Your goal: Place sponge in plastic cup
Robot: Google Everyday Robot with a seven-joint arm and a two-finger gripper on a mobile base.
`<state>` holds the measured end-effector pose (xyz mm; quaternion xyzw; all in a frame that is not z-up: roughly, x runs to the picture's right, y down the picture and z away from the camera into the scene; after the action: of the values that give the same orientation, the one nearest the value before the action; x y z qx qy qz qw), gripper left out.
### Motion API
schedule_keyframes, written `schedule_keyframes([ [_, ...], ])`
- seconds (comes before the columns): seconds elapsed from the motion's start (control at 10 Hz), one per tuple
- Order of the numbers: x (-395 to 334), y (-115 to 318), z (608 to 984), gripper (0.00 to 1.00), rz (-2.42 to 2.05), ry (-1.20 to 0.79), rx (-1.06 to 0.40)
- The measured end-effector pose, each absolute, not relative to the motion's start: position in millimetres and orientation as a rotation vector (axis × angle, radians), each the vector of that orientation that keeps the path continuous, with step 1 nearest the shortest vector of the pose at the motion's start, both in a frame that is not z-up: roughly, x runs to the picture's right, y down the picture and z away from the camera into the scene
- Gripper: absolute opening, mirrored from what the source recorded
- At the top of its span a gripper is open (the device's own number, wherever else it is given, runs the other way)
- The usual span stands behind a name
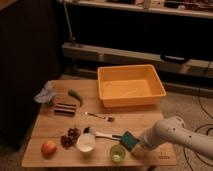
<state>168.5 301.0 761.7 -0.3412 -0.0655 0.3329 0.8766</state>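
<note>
The teal-green sponge (128, 140) lies on the table at the tip of my gripper (135, 144), just above and to the right of the translucent light-green plastic cup (117, 153). The cup stands upright near the table's front edge. The gripper is closing on the sponge, and my white arm (172, 134) reaches in from the right. The sponge is outside the cup, close to its rim.
A white round cup (86, 142) stands left of the green cup, with a white-handled utensil (102, 134) behind it. Grapes (71, 137), an apple (48, 148), a fork (98, 116), a green pepper (76, 96), a dark bar (65, 108) and a cloth (46, 93) lie to the left. The orange tub (131, 86) stands at the back.
</note>
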Motion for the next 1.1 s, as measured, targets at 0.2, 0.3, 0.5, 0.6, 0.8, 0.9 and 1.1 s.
schedule_keyframes([
  [0.2, 173.3, 301.6, 759.5, 0.04, 0.692, -0.123, -0.707],
  [0.3, 180.6, 295.3, 756.4, 0.00, 0.711, -0.112, -0.700],
  [0.5, 195.1, 268.9, 743.0, 0.00, 0.759, -0.111, -0.674],
  [0.6, 201.6, 249.6, 729.3, 0.00, 0.771, -0.116, -0.652],
  [0.8, 205.4, 222.9, 708.3, 0.00, 0.767, -0.136, -0.623],
  [0.9, 203.9, 214.6, 698.0, 0.00, 0.756, -0.153, -0.619],
  [1.1, 197.8, 214.0, 682.6, 0.00, 0.716, -0.177, -0.635],
])
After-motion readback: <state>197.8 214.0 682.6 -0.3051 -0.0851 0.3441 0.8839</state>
